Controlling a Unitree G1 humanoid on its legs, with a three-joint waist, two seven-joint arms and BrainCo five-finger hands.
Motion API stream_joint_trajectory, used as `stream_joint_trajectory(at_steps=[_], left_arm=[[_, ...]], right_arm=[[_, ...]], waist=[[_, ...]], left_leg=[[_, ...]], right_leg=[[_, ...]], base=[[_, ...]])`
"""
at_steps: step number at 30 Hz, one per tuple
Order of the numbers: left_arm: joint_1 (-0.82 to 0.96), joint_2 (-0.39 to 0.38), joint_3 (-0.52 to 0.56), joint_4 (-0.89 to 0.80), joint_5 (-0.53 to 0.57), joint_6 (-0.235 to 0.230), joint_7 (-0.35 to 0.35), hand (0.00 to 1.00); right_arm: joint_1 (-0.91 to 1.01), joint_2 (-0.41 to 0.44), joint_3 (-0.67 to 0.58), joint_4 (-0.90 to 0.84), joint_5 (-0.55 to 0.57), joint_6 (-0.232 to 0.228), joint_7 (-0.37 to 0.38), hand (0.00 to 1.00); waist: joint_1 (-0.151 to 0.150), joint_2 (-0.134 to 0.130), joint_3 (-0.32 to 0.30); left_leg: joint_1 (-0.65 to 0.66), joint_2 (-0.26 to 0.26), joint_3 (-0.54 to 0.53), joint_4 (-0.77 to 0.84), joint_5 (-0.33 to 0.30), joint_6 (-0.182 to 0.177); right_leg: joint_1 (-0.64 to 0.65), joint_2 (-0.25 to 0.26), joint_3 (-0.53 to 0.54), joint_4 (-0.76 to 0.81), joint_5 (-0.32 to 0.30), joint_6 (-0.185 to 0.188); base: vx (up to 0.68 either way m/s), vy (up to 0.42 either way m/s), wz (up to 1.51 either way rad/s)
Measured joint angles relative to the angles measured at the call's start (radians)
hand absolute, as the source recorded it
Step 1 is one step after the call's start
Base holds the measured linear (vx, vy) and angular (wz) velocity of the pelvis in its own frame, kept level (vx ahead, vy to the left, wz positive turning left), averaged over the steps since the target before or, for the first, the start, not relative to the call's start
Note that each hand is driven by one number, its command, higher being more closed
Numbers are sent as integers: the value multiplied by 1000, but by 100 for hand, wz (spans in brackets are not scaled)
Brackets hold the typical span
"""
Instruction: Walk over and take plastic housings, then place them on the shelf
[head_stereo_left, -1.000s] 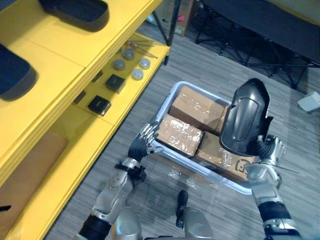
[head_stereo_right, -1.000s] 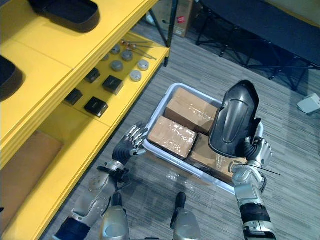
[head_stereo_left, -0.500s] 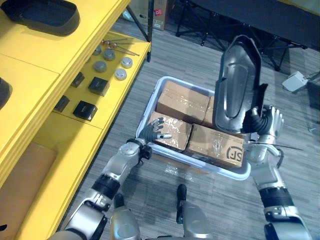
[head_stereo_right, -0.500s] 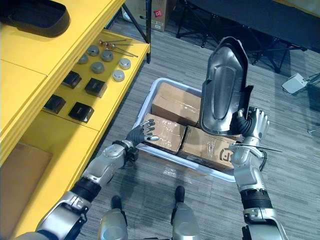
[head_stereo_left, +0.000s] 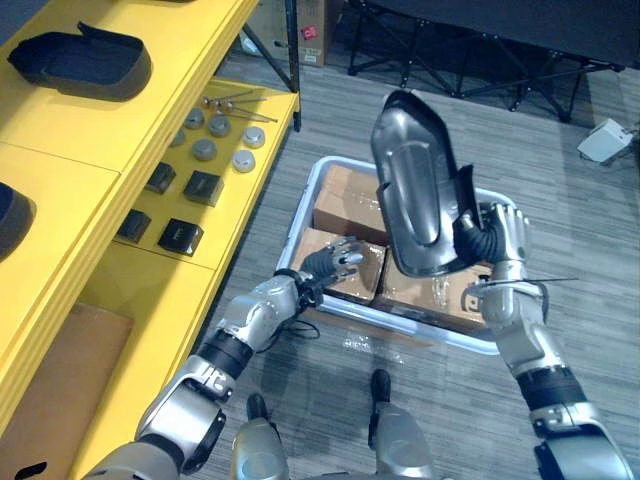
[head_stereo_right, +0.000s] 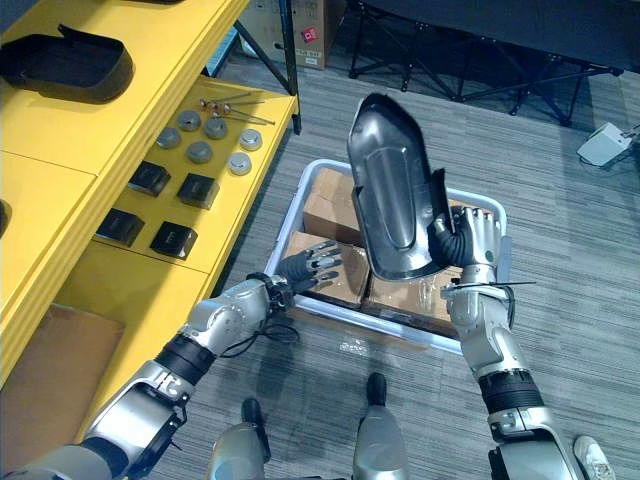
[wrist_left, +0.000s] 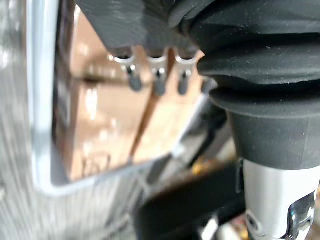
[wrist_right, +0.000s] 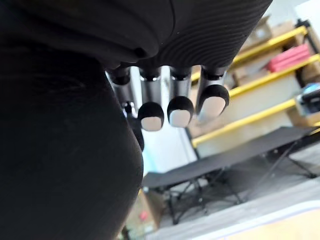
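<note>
Housing (head_stereo_left: 415, 190), glossy dark-grey elongated shell, tilted in right robot hand (head_stereo_left: 500, 236).

The left hand (wrist_left: 150, 30) holds its fingers (wrist_left: 159, 82) straight and relaxed above two brown boxes (wrist_left: 105, 115) lying side by side in a bin (wrist_left: 42, 100), its pale rim bordering grey floor (wrist_left: 12, 125).

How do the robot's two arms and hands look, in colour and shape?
The left arm and right arm are silver-grey rounded segments with black bands at the joints. The left hand and right hand each have a dark ribbed cover around the thumb base and palm side, and silver fingers with dark tips.
</note>
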Motion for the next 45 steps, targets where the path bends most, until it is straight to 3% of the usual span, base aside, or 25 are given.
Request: stream_joint_trajectory(at_steps=[13, 14, 22, 30, 33, 36, 40, 45], left_arm=[[4, -37, -86, 1, -35, -67, 107, 0], [6, -37, -86, 6, -32, -80, 121, 100], [28, -64, -84, 84, 77, -116, 201, 100], [72, -65, -74, 109, 178, -157, 220, 100], [86, -65, -75, 109, 147, -174, 219, 100], [92, -64, -78, 113, 27, -193, 219, 100], [125, -67, -90, 113, -153, -283, 220, 100], [176, -74, -125, 112, -219, -404, 224, 100]], right_arm=[[-13, 19, 172, 83, -61, -39, 41, 100], [-14, 22, 173, 89, -77, -39, 41, 100], [-15, 27, 215, 127, -95, -39, 28, 100], [1, 66, 237, 130, -94, -46, -64, 100], [19, 79, 237, 129, -91, -69, -96, 100], [38, 87, 236, 107, -48, -95, -130, 100], [64, 122, 240, 53, 11, -116, -156, 100], [88, 142, 270, 30, 63, -115, -165, 100]], waist=[[4, 1, 0], [4, 1, 0], [12, 2, 0], [39, 2, -1], [48, 2, -1], [53, 1, -1], [52, -2, -10], [55, -20, -44]], left_leg=[[0, -9, -4, -1, 1, 1], [0, -9, -5, -1, 1, 2], [11, -9, -6, -6, 5, 3], [28, -11, -7, -26, 14, 3], [36, -13, -7, -39, 20, 2], [39, -14, -7, -43, 21, 2], [52, -15, -3, -60, 24, 1], [74, -20, 10, -96, 37, 0]], right_leg=[[2, -7, -2, 0, 1, 2], [4, -7, -4, 0, 1, 2], [15, -8, -4, -4, 3, 5], [31, -8, -8, -11, 3, 5], [37, -8, -10, -16, 3, 5], [39, -8, -10, -19, 3, 6], [45, -8, -9, -25, 3, 6], [47, -8, -7, -33, 3, 6]], base=[[0, 0, 0], [0, 0, 0], [0, 0, 0], [-5, 0, 1], [-1, 0, 1], [0, 0, 0], [5, 4, -2], [12, 2, -4]])
